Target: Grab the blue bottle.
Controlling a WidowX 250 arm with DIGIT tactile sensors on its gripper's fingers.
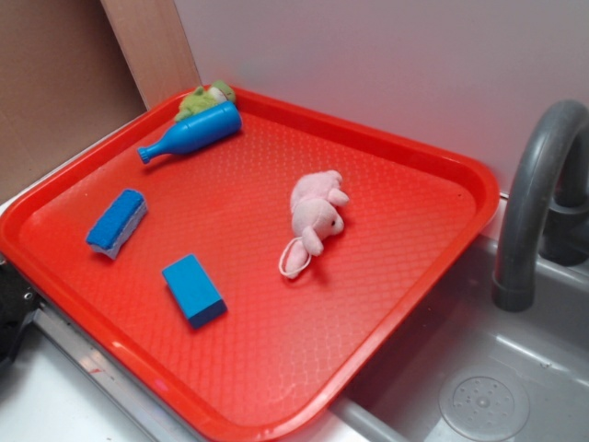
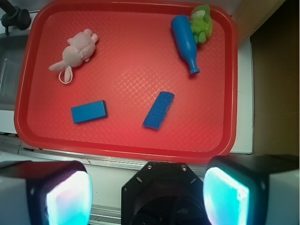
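The blue bottle [image 1: 193, 133] lies on its side at the far left corner of the red tray [image 1: 386, 304], neck pointing left toward the tray's edge, its base against a green plush toy [image 1: 204, 98]. In the wrist view the bottle [image 2: 184, 42] lies at the upper right, neck pointing toward the camera. My gripper [image 2: 147, 197] is open and empty, high above the tray's near edge and far from the bottle. Its two fingers [image 2: 70, 197] frame the bottom of the wrist view. In the exterior view only a dark part of the arm shows at the left edge.
On the tray lie a pink plush [image 1: 316, 216], a blue rectangular block [image 1: 193, 289] and a blue pad with white underside [image 1: 118, 221]. A grey faucet [image 1: 534, 203] and sink [image 1: 479, 396] are to the right. A brown board [image 1: 55, 83] stands at the back left.
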